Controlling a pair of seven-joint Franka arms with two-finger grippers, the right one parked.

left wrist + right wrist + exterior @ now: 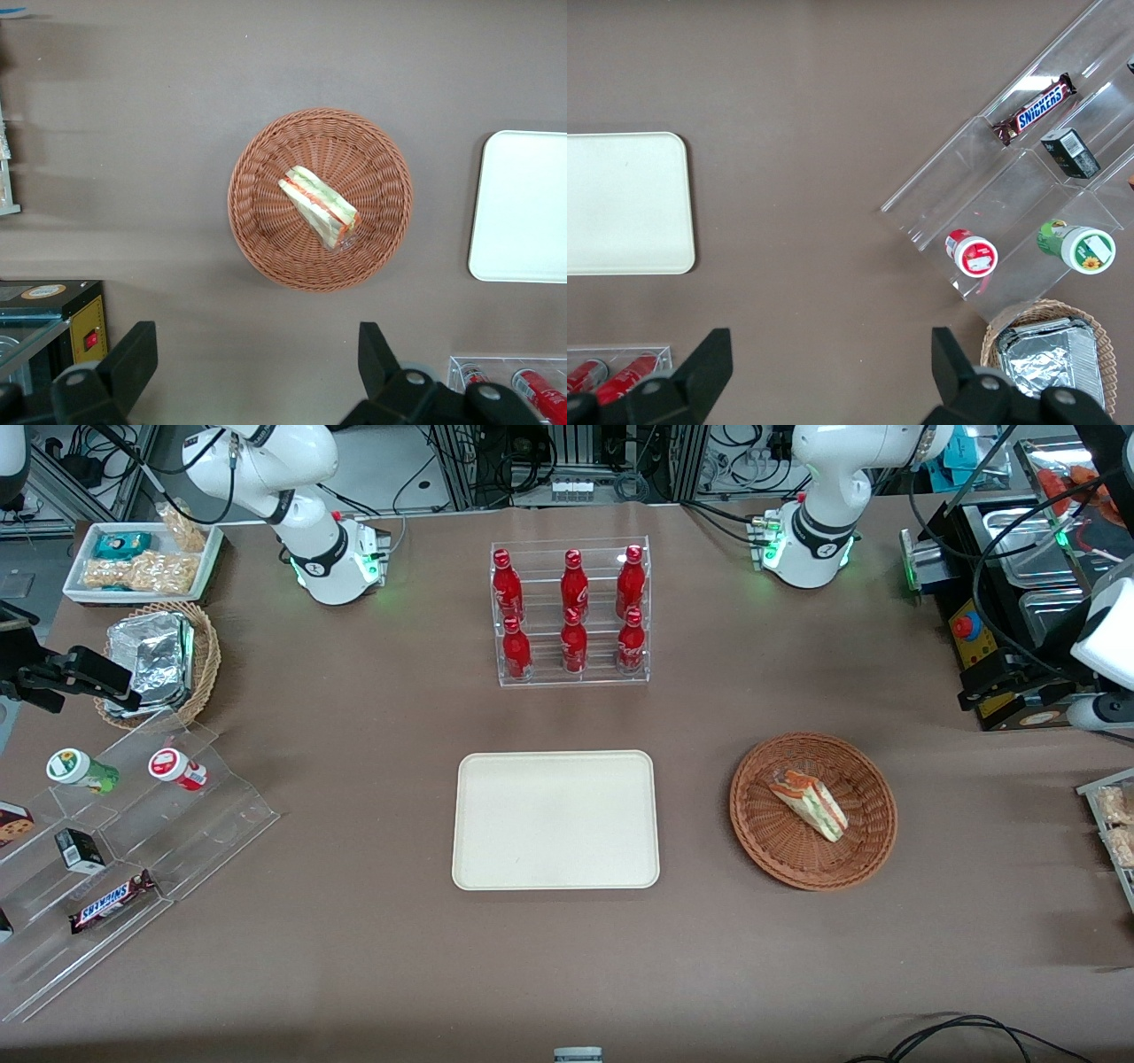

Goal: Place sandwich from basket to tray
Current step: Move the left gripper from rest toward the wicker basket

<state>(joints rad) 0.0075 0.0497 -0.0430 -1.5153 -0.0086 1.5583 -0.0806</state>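
Pincer (252, 363) of the working arm hangs high above the bench (354, 974), fingers (133, 359) spread wide and holding nothing, over bare bench surface beside the basket (266, 257).

One sandwich (808, 804) lies inside the one round reddish-brown basket (864, 850). It is a wrapped triangular wedge with pale bread and red and green layers, resting on the woven floor with its long axis running from about 10 o'clock to 4 o'clock in the front view. The sandwich (319, 208) sits near the middle of the basket, clear of the rim.

One cream tray (555, 819) lies flat on the bench, well apart from the basket, toward the parked arm's end. Nothing rests on it.

Six red bottles (573, 611) stand upright in one clear rack (642, 677), three on the upper step and three on the lower, farther from the front camera than the tray.

Toward the parked arm's end: one tan wicker basket (208, 655) holding foil packs (152, 657); one white tray (205, 567) of snack bags; one clear stepped stand (221, 815) carrying two round-lidded cups, one green (78, 769) and one red (174, 766), two small dark boxes, one red-brown box and one chocolate bar (111, 902).

Bench surface: one plain brown covering, matte, with faint creases. Equipment racks and cables fill the room where the arm bases stand.
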